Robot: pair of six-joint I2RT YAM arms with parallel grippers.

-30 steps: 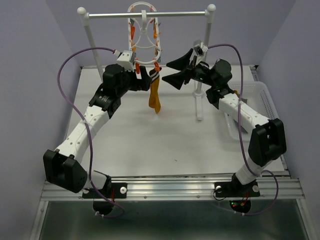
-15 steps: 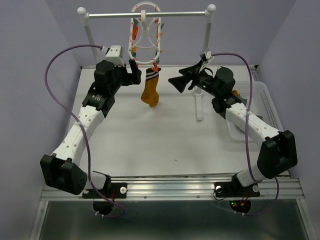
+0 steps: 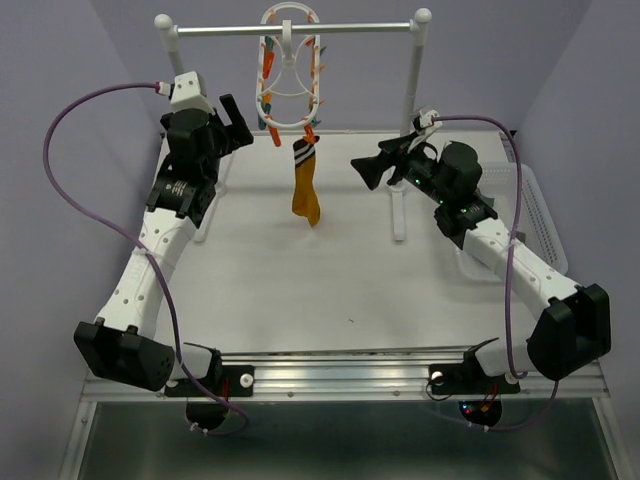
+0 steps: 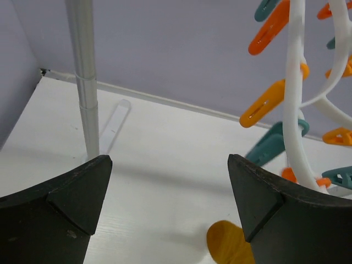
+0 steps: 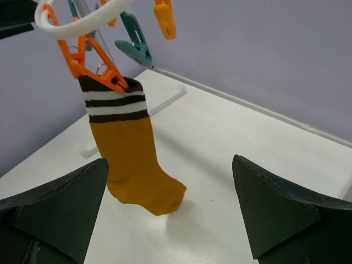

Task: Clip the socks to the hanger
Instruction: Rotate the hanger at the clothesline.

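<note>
Gaping wide, the left gripper (image 4: 169, 165) has its two fingers well apart w/ nothing btwn them; bare white table (image 4: 154, 187) shows through the gap; the right gripper (image 5: 169, 165) is likewise spread wide and grips nothing. Just past the finger on the right of the left wrist view hangs the hanger (image 4: 295, 110), its white frame seen nearly edge-on w/ orange and teal clips dangling off it; a rounded mustard bit of the sock (image 4: 228, 243) pokes in beneath, near that finger, contact not clear; a grey post (image 4: 84, 82) of the rail stand rises on the other side. From the right wrist view the sock faces the open jaws across a gap: mustard-orange, dark cuff w/ white stripes, pinched at the cuff by an orange clip (image 5: 104, 74) on the hanger's lower rim, hanging straight down; toe well above the table; a teal clip (image 5: 133, 47) hangs free just behind. Top view: hanger hooked at approx the middle of the rail stand (image 3: 340, 28) at the table's far edge; left gripper up near the hanger's left side, right gripper off to its right, both apart from the sock; a clear basket (image 3: 537, 195) sits at the table's right edge.
</note>
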